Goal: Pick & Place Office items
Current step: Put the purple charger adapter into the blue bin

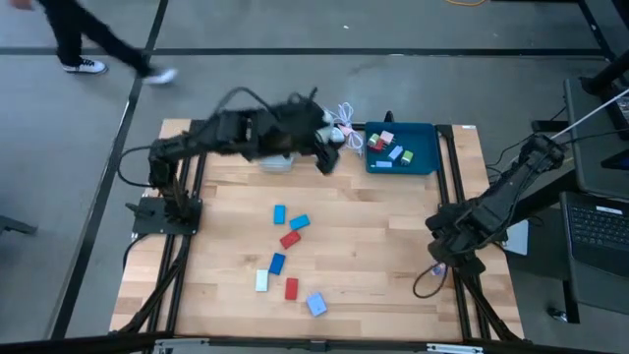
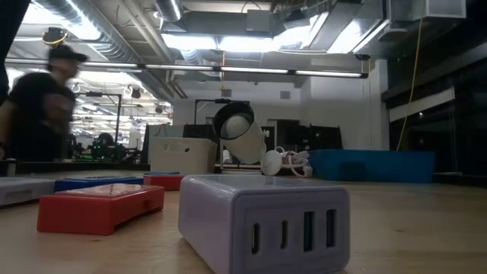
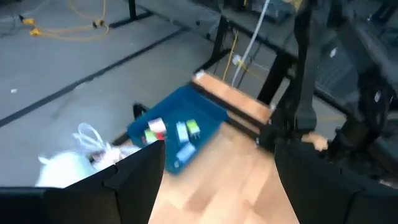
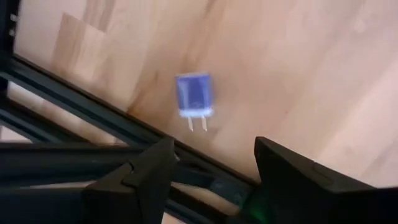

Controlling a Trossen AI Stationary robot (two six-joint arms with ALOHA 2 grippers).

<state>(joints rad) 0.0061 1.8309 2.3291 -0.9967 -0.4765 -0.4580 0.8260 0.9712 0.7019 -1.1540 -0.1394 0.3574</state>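
left gripper (image 1: 327,160) held wide, empty, 12 o'clock by blue plastic tray (image 1: 423,157) | right gripper (image 4: 211,165) parted, empty, 3 o'clock edge | small red and blue rectangular blocks (image 1: 289,239) scattered at centre

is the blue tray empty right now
No, the blue tray at the table's far edge already holds several small office items, seen plainly in the high view.

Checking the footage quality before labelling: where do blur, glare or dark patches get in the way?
High view: the left arm is smeared by motion. Low view: ceiling lights flare, the person is blurred, the grey charger looms large. Left wrist view: soft throughout, blue tray still readable. Right wrist view: the blue plug is slightly blurred.
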